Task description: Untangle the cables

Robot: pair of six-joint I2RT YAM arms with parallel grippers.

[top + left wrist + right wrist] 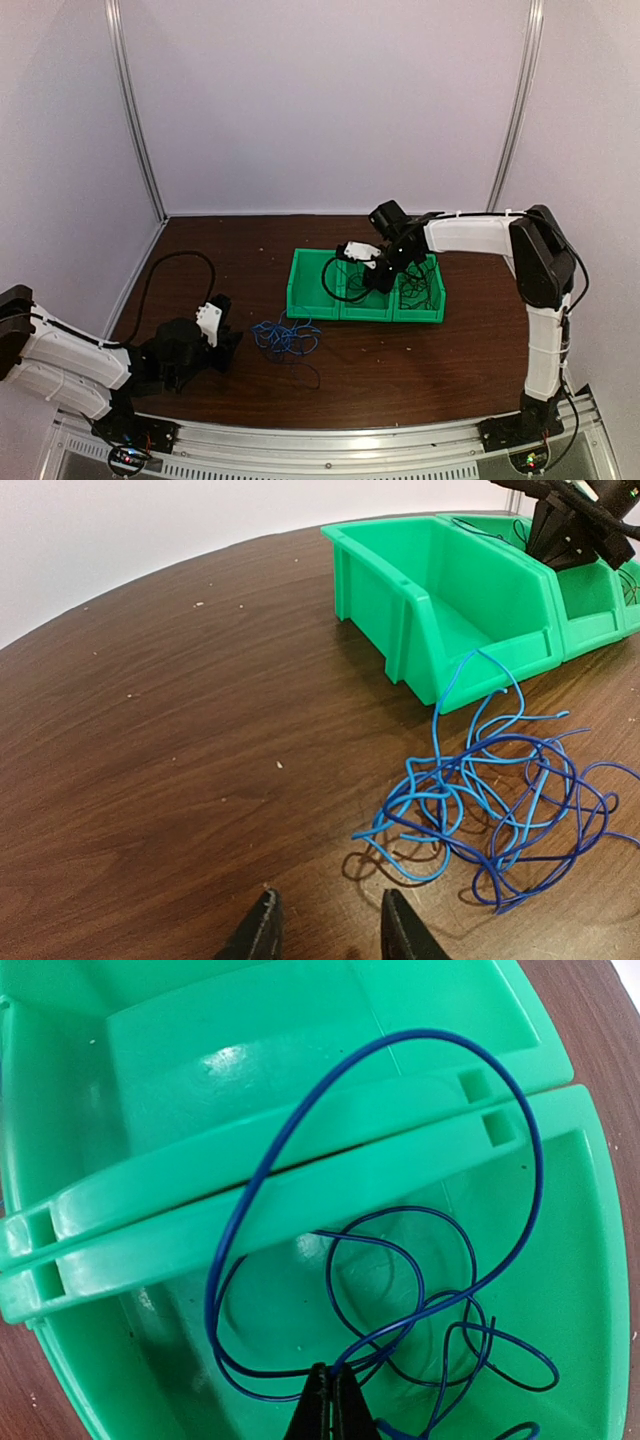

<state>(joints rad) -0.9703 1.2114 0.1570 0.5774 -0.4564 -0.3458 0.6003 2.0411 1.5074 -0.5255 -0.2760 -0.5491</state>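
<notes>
Three green bins (365, 312) stand side by side in a row at the centre of the tabletop (420, 370), slightly toward the right edge. The right end effector (334, 1382) is inside the middle bin (560, 1290) with its fingers closed on a dark blue cable (300, 1125). One large loop of this cable arches over the adjoining walls into the left bin (440, 610), and its smaller coils lie on the floor of the middle bin. More dark cables (415, 285) lie in the right bin (432, 315). A blue cable tangle (470, 780) rests on the tabletop between the left bin and the near edge, with one strand rising just beside that bin's front wall. The left end effector (333, 925) is low near the near-left corner and faces the tangle without touching it. Its fingers are set a narrow gap apart and hold nothing.
</notes>
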